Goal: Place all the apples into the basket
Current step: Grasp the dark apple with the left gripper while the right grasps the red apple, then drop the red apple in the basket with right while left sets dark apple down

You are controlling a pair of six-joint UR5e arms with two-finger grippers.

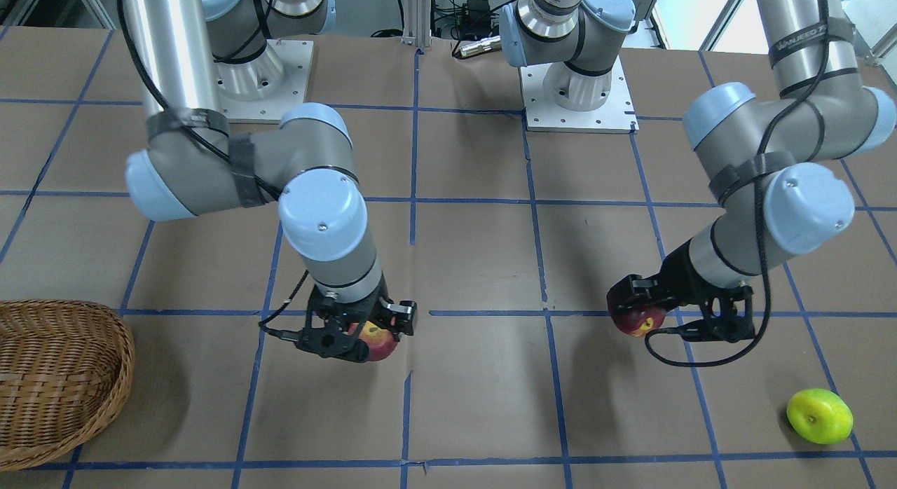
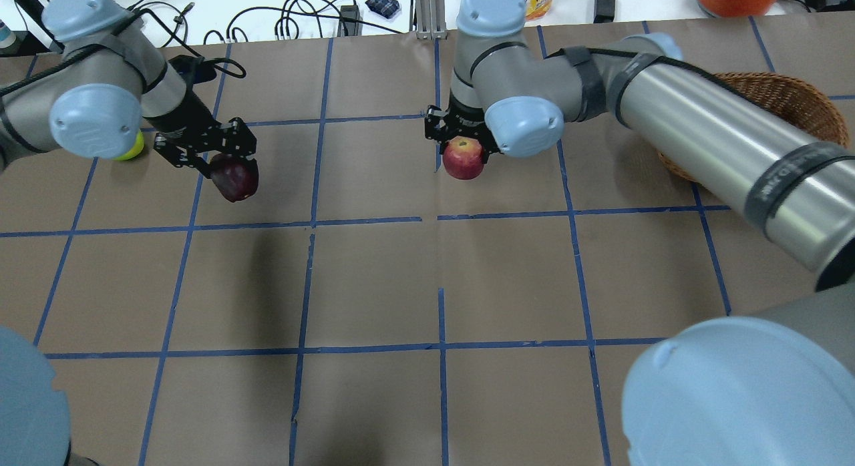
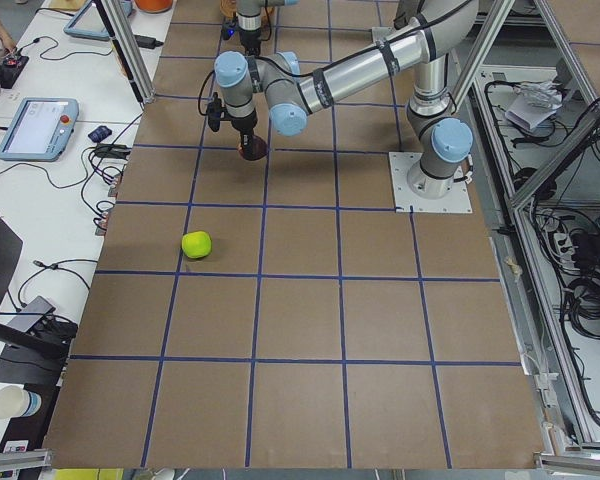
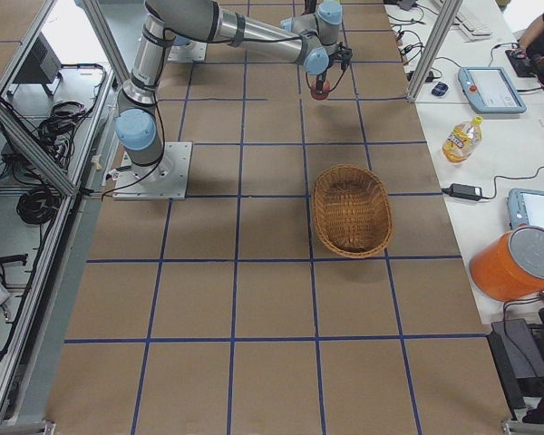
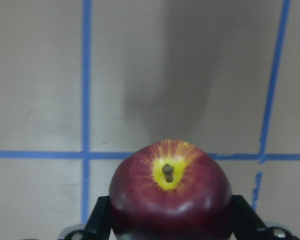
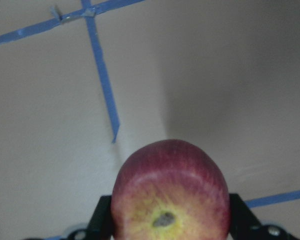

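My left gripper (image 2: 226, 167) is shut on the dark maroon apple (image 2: 235, 180) and holds it above the table; the left wrist view shows this apple (image 5: 170, 200) with a yellow patch round its stem. My right gripper (image 2: 462, 147) is shut on the red apple (image 2: 463, 163), also held above the table; the right wrist view shows it (image 6: 170, 192) between the fingers. The yellow-green apple (image 1: 818, 416) lies on the table beside my left arm, partly hidden in the overhead view (image 2: 132, 147). The wicker basket (image 2: 781, 95) stands on my far right, behind my right arm.
The table is brown with blue tape grid lines. Behind its far edge lie cables, a yellow bottle (image 4: 461, 138), an orange bucket (image 4: 515, 263) and tablets. In the front-facing view the basket (image 1: 56, 377) is at the lower left and shows nothing inside.
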